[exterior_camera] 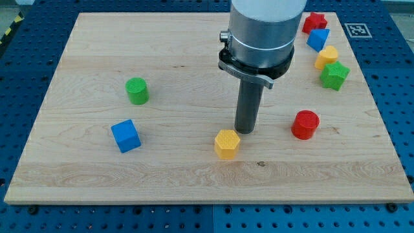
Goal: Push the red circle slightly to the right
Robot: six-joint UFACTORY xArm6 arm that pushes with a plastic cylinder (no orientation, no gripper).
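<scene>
open surface (194,71) between my tip (244,132) and red circle (305,124); yellow hexagon (227,144) just beside the tip.

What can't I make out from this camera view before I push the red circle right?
- My tip: the yellow hexagon block sits so close that contact cannot be told.
- Red star block: partly behind the arm housing, and the blue block overlaps it.
- Yellow block: shape unclear, the green star block overlaps its lower side.
- Arm above the housing: cut off by the view's top.
- Red circle: fully visible.
</scene>
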